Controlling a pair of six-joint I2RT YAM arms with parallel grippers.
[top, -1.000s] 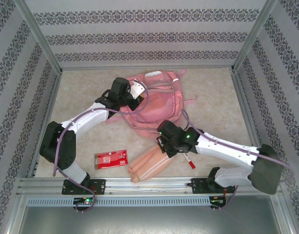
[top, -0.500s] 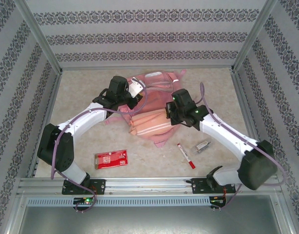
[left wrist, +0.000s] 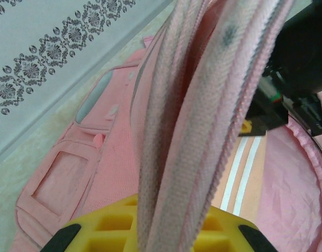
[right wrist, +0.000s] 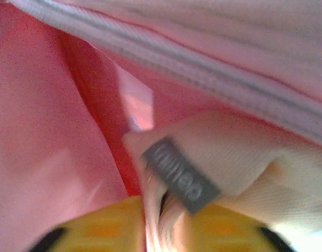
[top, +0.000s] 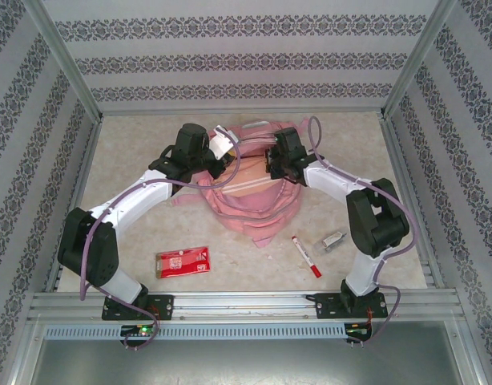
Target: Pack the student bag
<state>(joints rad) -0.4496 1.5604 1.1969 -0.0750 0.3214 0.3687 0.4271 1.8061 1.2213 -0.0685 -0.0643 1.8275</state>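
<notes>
Shows the student bag [top: 254, 215] slumped at the far middle of the worktop [top: 134, 160], mouth gaping upward, with 2 arms bent in over it from either side.

Sweeps up from the near-left base, folds at an elbow close to the left wall, then stretches the white forearm inward and away to set the left pincer [top: 227, 154] on the bag's left rim. Clamps there, pressed together on a fold of pink webbing and zip edge [left wrist: 192, 121] that stands upright between the left pads [left wrist: 98, 231] in the left wrist view.

Rises from the near-right base to a raised elbow by the right side, doubles back and lays the forearm leftward, dipping the right pincer [top: 272, 168] into the bag's opening, opposite the left one and near it.

Frames a peach striped pouch [top: 248, 183] lying inside that opening, between the 2 pincers. Finds pouch cloth and a grey tag [right wrist: 182, 176] between the right pads [right wrist: 98, 226] in the blurred right wrist view; cannot tell whether pinching or slack.

Counts 3 loose things on the near worktop, well apart from the bag: a red packet [top: 183, 261] to the left, a red-and-white marker [top: 305, 256] and a small metal clip [top: 334, 239] to the right.
</notes>
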